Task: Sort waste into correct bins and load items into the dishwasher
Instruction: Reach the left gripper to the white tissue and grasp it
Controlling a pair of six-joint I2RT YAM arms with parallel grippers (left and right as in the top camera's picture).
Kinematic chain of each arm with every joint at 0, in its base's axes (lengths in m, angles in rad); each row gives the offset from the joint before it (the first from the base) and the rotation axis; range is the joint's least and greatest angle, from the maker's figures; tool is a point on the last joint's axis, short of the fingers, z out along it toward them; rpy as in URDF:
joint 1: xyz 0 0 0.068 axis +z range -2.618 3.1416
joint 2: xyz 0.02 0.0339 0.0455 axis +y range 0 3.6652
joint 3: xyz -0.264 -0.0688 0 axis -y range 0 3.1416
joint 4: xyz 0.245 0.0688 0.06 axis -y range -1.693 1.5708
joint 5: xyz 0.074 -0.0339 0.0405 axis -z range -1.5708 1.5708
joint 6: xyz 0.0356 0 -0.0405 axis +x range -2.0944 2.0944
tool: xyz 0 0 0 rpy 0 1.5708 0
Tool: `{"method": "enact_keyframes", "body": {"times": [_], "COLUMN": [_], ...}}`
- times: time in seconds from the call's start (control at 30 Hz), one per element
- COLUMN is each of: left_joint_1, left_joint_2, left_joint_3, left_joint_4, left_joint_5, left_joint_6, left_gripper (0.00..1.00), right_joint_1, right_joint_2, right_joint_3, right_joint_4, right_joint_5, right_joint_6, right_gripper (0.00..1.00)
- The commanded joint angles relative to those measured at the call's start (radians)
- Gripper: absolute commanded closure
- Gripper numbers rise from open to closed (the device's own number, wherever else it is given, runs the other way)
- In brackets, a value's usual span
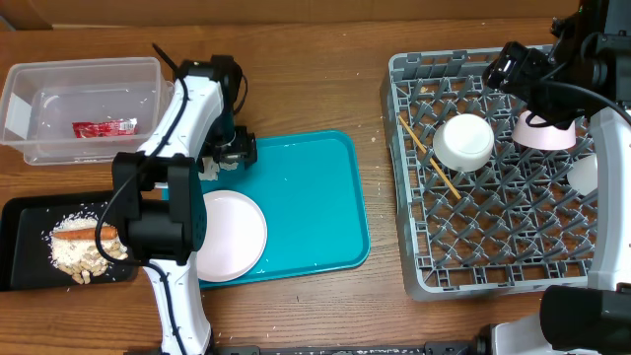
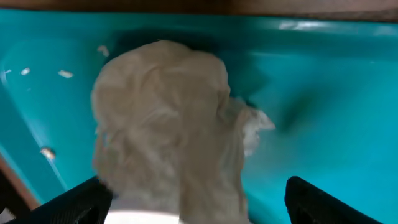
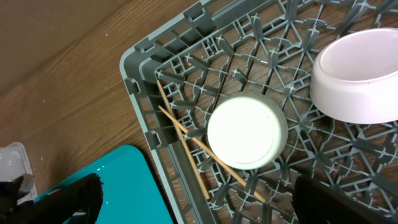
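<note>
Plate: pale plate [image 1: 232, 235] at the front left corner of the teal tray [image 1: 325, 197], partly under the left arm.
Black tray: black tray [image 1: 22, 251] at the table's front left, holding rice scraps [image 1: 79, 256] and a carrot [image 1: 84, 234].
Napkin: crumpled paper napkin lies on the teal tray near its left edge, between the left fingers.
Left gripper: left gripper [image 2: 196, 190] has its jaws apart, straddling the napkin, one finger just beside it and the other clear; not clamped.
Clear tub: clear tub [image 1: 99, 74] at the back left corner, red wrapper [image 1: 104, 128] inside.
Dish rack: dish rack [image 1: 414, 247] on the table's right; chopsticks [image 1: 429, 158] by its left edge, upturned white bowl [image 1: 463, 141] over them, pink bowl [image 1: 544, 133] beyond.
Right gripper: right gripper [image 3: 196, 186] is spread wide, empty, above the rack's back edge.
</note>
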Motion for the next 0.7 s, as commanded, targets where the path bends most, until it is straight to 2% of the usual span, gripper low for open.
{"method": "enact_keyframes", "body": {"times": [0.0, 0.07, 0.2, 0.33, 0.5, 0.53, 0.67], "left_joint_1": [0.006, 0.006, 0.006, 0.006, 0.003, 0.003, 0.003], "left_joint_2": [-0.002, -0.002, -0.002, -0.002, -0.002, -0.002, -0.011], "left_joint_3": [-0.042, -0.043, -0.043, -0.043, -0.043, -0.043, -0.019], "left_joint_4": [0.063, 0.087, 0.129, 0.142, 0.134, 0.130, 0.093], "left_joint_5": [-0.041, -0.062, -0.062, -0.054, -0.045, -0.045, 0.033], "left_joint_6": [0.017, 0.017, 0.017, 0.017, 0.016, 0.016, 0.016], "left_gripper": [0.11, 0.13, 0.25, 0.29, 0.78, 0.96, 0.96], "right_joint_1": [-0.001, -0.001, -0.001, -0.001, -0.001, -0.001, -0.001], "right_joint_2": [-0.005, -0.005, -0.005, -0.005, -0.005, -0.005, -0.005], "right_joint_3": [0.027, 0.027, 0.027, 0.027, 0.027, 0.027, 0.027], "right_joint_4": [0.006, 0.006, 0.006, 0.006, 0.006, 0.006, 0.005], "right_joint_5": [0.003, 0.003, 0.003, 0.003, 0.003, 0.003, 0.003], "right_joint_6": [0.001, 0.001, 0.001, 0.001, 0.001, 0.001, 0.001], "right_gripper": [0.00, 0.00, 0.00, 0.00, 0.00, 0.00, 0.00]}}
